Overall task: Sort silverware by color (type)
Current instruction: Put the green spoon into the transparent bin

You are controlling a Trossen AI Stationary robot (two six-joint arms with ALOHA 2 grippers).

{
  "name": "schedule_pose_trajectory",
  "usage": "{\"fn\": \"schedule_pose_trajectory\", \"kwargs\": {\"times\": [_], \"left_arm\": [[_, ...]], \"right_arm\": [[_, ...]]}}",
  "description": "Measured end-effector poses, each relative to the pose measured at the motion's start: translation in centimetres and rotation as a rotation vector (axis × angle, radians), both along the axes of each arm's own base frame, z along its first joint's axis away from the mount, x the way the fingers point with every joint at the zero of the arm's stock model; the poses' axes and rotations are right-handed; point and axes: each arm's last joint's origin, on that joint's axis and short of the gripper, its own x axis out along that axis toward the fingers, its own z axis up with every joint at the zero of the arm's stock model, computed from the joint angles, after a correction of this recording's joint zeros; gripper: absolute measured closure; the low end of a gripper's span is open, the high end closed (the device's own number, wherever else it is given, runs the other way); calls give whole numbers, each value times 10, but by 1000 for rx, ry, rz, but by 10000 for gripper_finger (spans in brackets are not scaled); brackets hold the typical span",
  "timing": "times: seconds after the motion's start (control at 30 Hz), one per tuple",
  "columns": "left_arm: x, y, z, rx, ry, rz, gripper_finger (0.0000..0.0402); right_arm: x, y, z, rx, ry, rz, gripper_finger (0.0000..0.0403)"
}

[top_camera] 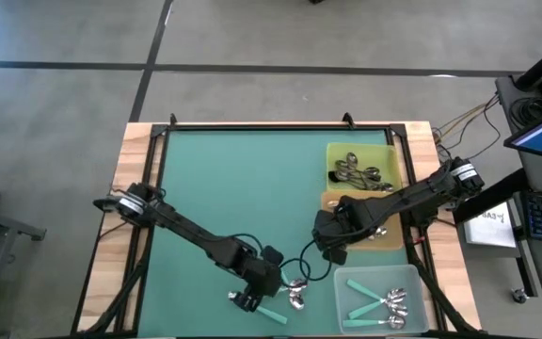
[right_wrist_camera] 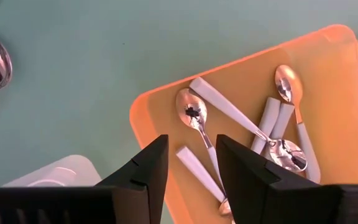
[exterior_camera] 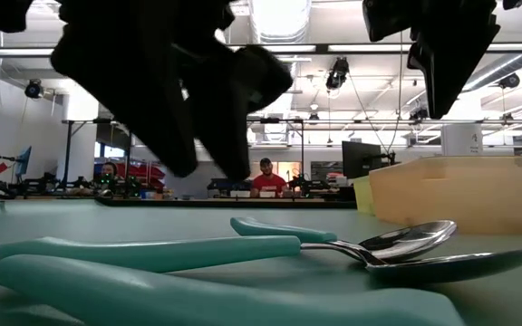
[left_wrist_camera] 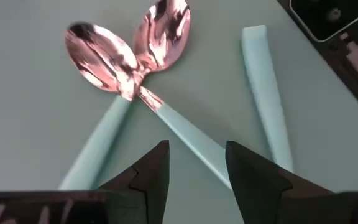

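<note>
Teal-handled spoons with mirror-bright bowls lie crossed on the matte green surface under the left gripper, jaws spread and empty, probably poised to pick; right gripper, jaws parted, hovers over pale-handled spoons in the orange tray.

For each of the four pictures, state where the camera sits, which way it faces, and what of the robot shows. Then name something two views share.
High: overhead, straight down; both arms, left gripper, right gripper.
Low: table height, level across the mat; dark arms overhead.
Left wrist: past open fingers at teal spoons.
Right wrist: past open fingers at orange tray.
Shared: the teal spoons show in the low and left wrist views.
</note>
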Motion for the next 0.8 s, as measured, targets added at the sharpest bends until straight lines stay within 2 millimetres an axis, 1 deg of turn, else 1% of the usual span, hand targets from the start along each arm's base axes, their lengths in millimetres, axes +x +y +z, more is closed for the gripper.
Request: {"fn": "schedule_pose_trajectory", "kwargs": {"times": [0.2,0.33,0.5,0.8], "left_arm": [[7,5,2,137,-141,-21,263],[13,10,1,153,-197,-32,263],[15,22,-5,191,-198,-58,263],[10,48,-28,195,-142,-38,263]], "right_arm": [[0,0,0,-2,1,14,275],[0,0,0,0,0,2,278],[0,0,0,0,2,-5,280],[1,0,4,5,-13,-6,280]]}}
